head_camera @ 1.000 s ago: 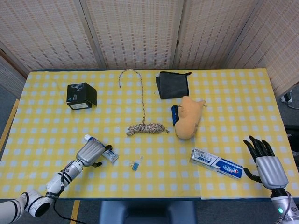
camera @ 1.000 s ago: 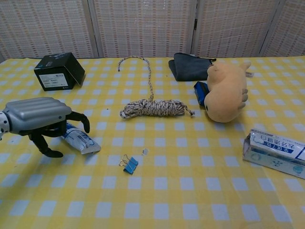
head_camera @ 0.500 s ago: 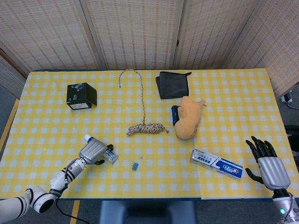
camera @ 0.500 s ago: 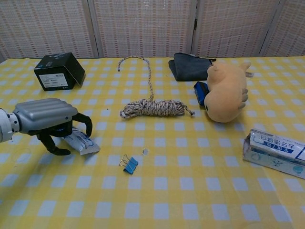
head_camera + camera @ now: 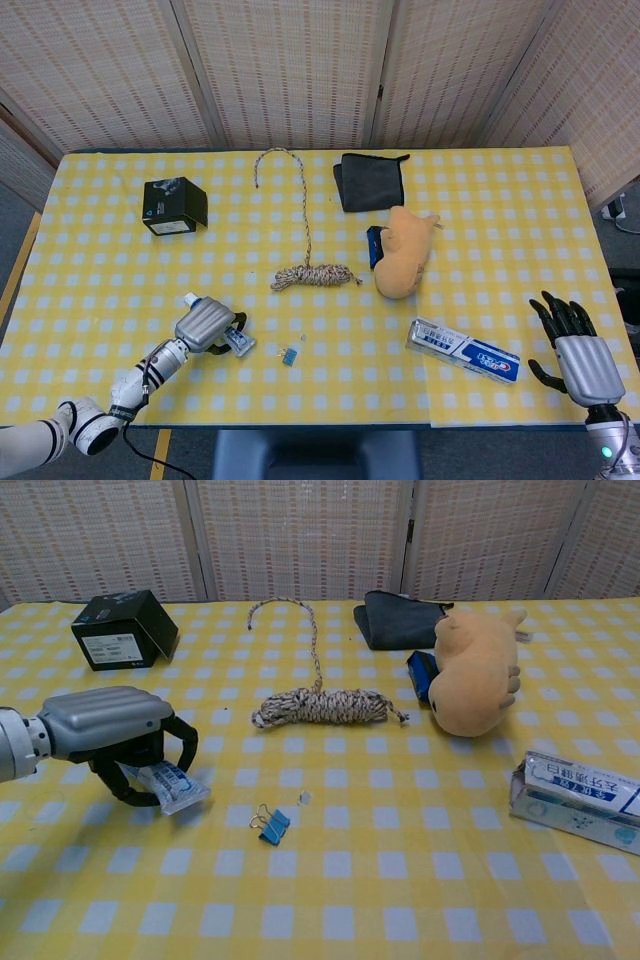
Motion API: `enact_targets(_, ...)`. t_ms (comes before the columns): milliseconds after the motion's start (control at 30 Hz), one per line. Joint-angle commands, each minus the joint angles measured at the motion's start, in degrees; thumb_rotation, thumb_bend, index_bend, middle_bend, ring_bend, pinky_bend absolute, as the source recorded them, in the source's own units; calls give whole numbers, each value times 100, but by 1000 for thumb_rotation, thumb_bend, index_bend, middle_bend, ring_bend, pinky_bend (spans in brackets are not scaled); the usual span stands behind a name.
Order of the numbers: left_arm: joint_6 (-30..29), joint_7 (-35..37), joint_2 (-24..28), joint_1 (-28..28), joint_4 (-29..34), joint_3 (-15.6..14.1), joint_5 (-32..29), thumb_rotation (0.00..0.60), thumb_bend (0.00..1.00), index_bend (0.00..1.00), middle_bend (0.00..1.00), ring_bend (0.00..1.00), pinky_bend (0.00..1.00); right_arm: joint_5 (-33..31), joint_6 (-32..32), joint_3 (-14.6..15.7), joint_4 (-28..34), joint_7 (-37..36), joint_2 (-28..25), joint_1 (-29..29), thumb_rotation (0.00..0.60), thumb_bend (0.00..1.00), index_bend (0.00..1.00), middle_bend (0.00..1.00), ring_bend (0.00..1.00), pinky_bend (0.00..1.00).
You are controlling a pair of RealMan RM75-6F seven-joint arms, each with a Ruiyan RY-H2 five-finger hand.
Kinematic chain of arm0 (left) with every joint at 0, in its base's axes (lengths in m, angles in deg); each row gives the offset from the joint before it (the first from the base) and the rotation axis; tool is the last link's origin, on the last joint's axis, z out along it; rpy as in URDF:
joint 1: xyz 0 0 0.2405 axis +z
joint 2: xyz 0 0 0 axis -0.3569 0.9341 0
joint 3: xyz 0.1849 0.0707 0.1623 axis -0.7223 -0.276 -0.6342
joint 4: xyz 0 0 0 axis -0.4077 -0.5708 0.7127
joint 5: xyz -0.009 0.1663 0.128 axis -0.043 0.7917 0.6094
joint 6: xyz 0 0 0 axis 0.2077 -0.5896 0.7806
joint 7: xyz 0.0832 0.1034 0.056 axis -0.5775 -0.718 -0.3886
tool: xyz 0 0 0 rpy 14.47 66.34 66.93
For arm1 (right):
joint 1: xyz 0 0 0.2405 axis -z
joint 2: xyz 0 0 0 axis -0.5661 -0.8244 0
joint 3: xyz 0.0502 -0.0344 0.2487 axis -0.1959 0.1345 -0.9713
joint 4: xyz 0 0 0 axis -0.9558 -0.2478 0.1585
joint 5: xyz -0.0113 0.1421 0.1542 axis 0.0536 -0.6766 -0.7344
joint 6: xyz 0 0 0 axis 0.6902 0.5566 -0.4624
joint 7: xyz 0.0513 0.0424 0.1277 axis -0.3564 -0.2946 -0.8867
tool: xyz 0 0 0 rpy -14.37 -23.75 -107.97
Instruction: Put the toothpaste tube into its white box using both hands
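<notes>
Your left hand (image 5: 105,730) cages the blue-and-white toothpaste tube (image 5: 172,784) to lift it; right hand (image 5: 580,355) waits, fingers spread, beside the long white box (image 5: 463,351).

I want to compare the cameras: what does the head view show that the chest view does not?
Only the head view shows the right hand, open beside the table edge. Both views show the left hand's fingers curled around the toothpaste tube. Both show the left hand, the white box, binder clip and rope.
</notes>
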State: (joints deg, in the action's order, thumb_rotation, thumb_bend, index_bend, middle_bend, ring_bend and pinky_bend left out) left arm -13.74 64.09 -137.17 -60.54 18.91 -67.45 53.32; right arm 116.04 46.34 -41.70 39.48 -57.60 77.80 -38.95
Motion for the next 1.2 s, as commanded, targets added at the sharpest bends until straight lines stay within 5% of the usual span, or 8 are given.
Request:
enact_targets(33,-269,427,-1,66,72,-1,88,600,287,772,1000,1000,1000,20,24,4,2,-22,-9,11,600,325,0,0,0,0)
enact_targets(400,-858,1998,512,333,1087,257,-205,600,297,804,1000,1000,1000,377,85,-17,-163,-519,118,-125,600,325,0,0,0,0)
enact_targets(567,-944,2470,991,422,1797,187,-98,600,306,804,1000,1000,1000,575,67,-41,-483,-1251,305,-281,600,324,0,27,114,99)
enact_targets(733,-894,2928,1420,464,2511,146,-132,600,309,804,1000,1000,1000,286,-736,-2,-153,-1119,47,-597,600,325,35,63,137,125)
enact_targets(900,-546,3774,1943,340,3080,68,-31,600,309,804,1000,1000,1000,-28,-1244,-37,46,-945,16,-812,600,324,173,143,193,183)
enact_targets(1200,-581,4451,2429,302,3280,-82,404,600,310,804,1000,1000,1000,-1053,-1817,-183,452,-355,119,-957,600,325,257,214,240,217)
